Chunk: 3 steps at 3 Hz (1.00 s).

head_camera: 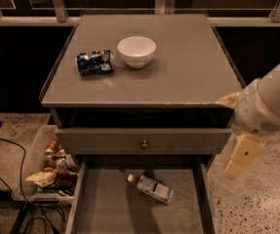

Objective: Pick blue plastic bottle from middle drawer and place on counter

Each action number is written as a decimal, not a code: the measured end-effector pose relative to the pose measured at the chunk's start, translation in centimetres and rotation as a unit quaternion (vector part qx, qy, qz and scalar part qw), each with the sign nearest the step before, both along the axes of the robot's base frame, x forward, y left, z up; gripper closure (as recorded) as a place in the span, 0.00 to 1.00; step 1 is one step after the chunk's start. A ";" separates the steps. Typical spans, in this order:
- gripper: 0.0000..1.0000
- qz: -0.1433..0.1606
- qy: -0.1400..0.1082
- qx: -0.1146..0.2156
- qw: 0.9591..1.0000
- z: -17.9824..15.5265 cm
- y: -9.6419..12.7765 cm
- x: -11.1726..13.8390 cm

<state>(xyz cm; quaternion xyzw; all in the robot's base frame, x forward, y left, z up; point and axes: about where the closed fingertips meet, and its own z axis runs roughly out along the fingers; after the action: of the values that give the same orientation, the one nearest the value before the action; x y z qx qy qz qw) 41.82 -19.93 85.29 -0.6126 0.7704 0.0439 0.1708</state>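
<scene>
The blue plastic bottle (150,187), clear with a white cap and white label, lies on its side on the floor of the open middle drawer (105,204), cap pointing up-left. The counter (188,62) is the grey cabinet top above it. My gripper (241,156) hangs at the right of the cabinet, just outside the drawer's right wall, above and to the right of the bottle and apart from it. It holds nothing that I can see.
A white bowl (136,51) and a crushed blue-and-white can (95,62) sit on the counter's left half. A closed drawer front with a round knob (144,144) is above the open drawer. A bin of packets (49,167) and cables (12,179) lie on the floor at left.
</scene>
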 end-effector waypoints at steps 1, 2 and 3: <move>0.00 -0.021 -0.014 0.014 1.000 -5.0 0.1 -2.0; 0.00 -0.034 -0.037 0.014 0.999 -5.9 -0.1 -1.1; 0.00 -0.034 -0.037 0.014 0.999 -5.9 -0.1 -1.1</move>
<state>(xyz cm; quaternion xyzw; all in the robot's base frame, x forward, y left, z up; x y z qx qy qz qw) 40.67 -20.02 79.40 -0.5850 0.7831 0.0263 0.2095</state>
